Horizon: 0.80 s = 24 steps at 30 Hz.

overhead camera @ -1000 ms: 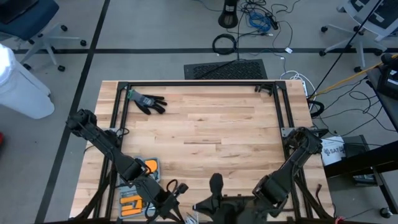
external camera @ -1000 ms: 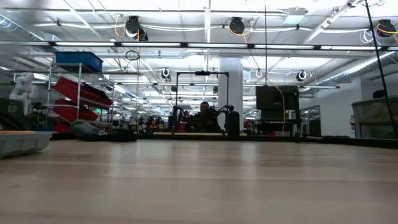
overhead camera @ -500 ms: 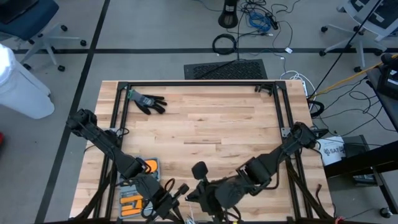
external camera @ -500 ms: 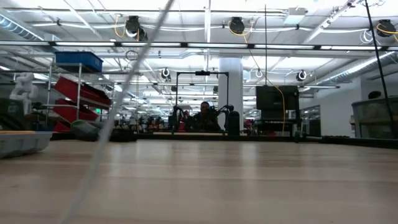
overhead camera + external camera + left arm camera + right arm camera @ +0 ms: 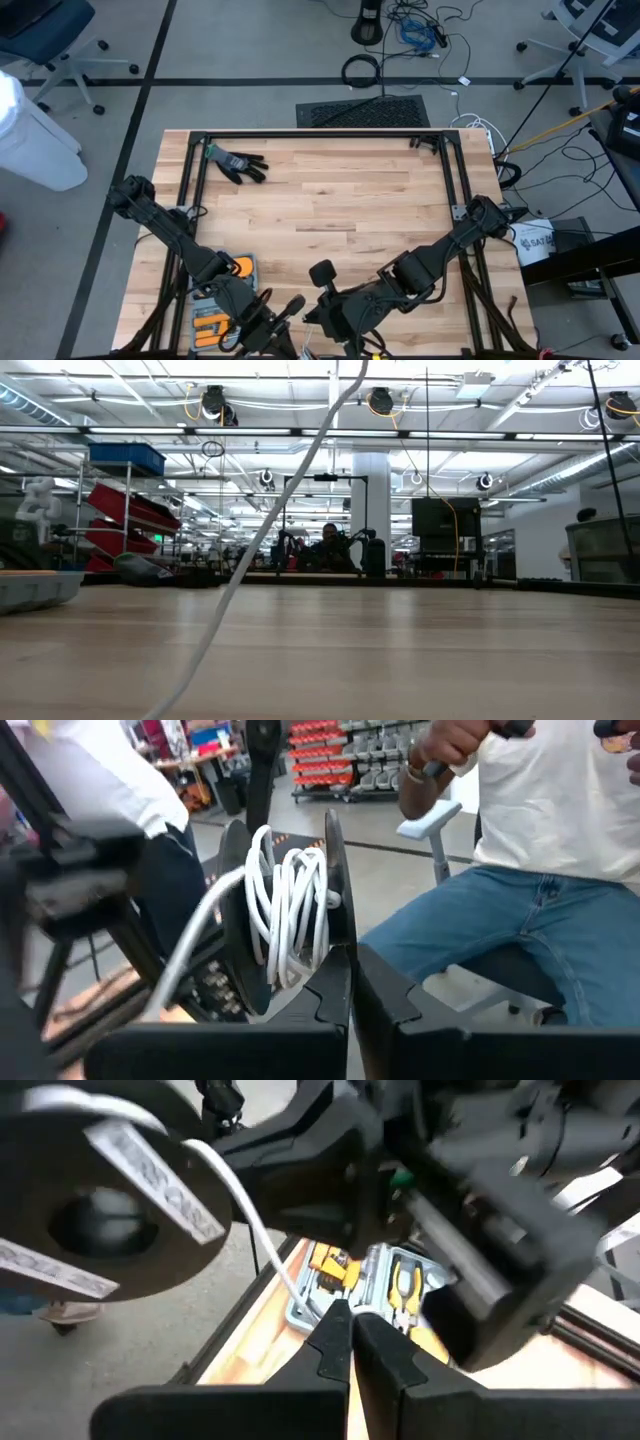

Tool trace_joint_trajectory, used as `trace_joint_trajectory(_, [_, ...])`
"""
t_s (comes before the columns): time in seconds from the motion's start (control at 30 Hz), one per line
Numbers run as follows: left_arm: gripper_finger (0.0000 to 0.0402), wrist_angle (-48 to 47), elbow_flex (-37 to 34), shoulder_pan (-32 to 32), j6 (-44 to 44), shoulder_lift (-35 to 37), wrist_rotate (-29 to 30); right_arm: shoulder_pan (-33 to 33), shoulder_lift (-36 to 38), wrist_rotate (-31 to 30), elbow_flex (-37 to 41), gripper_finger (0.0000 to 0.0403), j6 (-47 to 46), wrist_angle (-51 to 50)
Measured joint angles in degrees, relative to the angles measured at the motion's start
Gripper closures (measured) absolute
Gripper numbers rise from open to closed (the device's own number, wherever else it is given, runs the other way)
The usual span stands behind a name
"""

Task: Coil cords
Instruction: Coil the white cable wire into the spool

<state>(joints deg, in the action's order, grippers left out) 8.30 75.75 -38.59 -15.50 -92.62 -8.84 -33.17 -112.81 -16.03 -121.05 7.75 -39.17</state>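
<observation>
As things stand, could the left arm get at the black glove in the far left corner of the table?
Probably yes, but not at once. The left gripper sits shut at the near edge by the cord spool. The bare wooden table between it and the black glove holds nothing in the way.

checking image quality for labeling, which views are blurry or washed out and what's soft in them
Low view: the white cord crosses close to the lens, soft-edged; ceiling lights glare. Left wrist view: cord coil on the spool fairly sharp, the dark shapes beside it smeared. Right wrist view: the black disc and arm blurred.
</observation>
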Motion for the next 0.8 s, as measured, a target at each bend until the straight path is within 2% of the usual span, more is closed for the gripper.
trace_joint_trajectory(0.23, [0.0395, -0.1, 1.3, 0.0, -3.1, 0.1, 0.6, -1.4, -0.2, -0.1, 4.5, 0.0403, -4.6, 2.9])
trace_joint_trajectory(0.43, [0.0395, -1.7, 1.3, -0.1, -3.0, 0.5, 5.3, -3.1, -0.3, -1.0, 8.5, 0.0403, -8.8, 6.6])
trace_joint_trajectory(0.8, [0.0395, -8.1, 1.3, -0.4, 0.3, 2.0, 11.5, -7.3, -0.2, -12.7, 14.3, 0.0403, -17.8, 9.1])
